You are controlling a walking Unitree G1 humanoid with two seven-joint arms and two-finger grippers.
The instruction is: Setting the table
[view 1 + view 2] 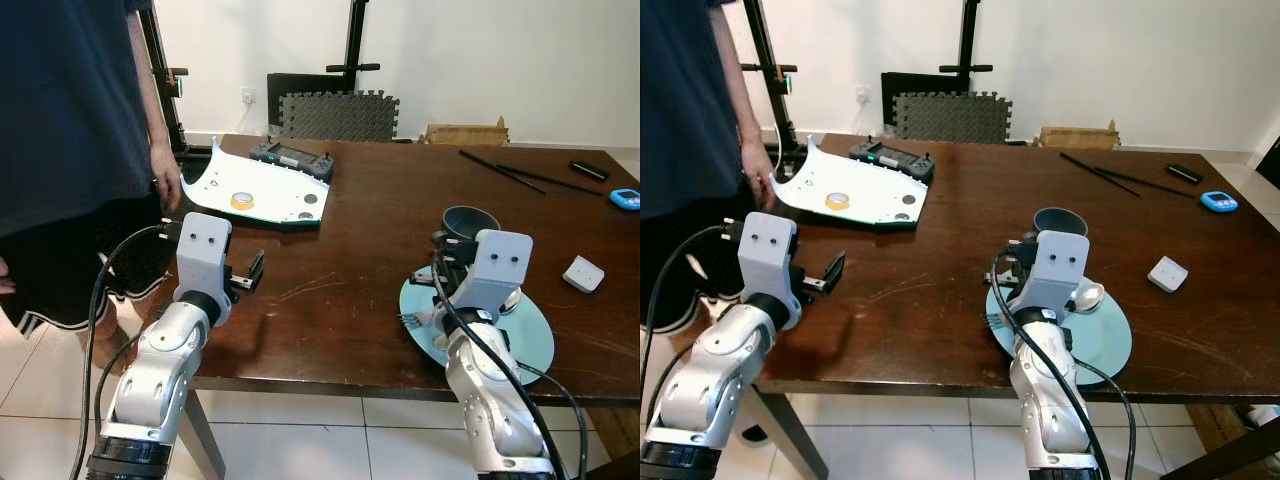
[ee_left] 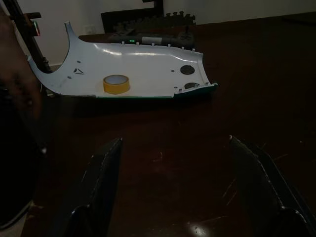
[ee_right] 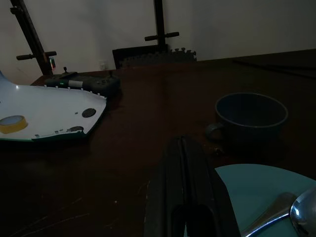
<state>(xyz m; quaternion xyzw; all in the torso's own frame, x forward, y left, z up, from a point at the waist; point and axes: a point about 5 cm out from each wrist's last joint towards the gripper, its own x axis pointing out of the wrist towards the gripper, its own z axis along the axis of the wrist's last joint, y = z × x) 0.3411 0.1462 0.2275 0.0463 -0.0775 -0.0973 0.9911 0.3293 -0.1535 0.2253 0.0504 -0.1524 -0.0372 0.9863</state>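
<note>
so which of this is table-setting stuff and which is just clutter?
Job: plate, mug, spoon, fork, chopsticks.
Clutter: white panel, tape roll, controller, blue timer, white box, foam mats.

A dark wooden table (image 1: 360, 250) carries almost everything. Its landmark is the light blue plate (image 1: 530, 350) at the near edge. Just behind the plate stands a dark mug (image 1: 470, 222). Beside the plate lies a small white box (image 1: 583, 272). Far beyond lie black chopsticks (image 1: 505, 172), a blue timer (image 1: 627, 198), a white curved panel (image 1: 255, 190) and a black controller (image 1: 290, 157).
</note>
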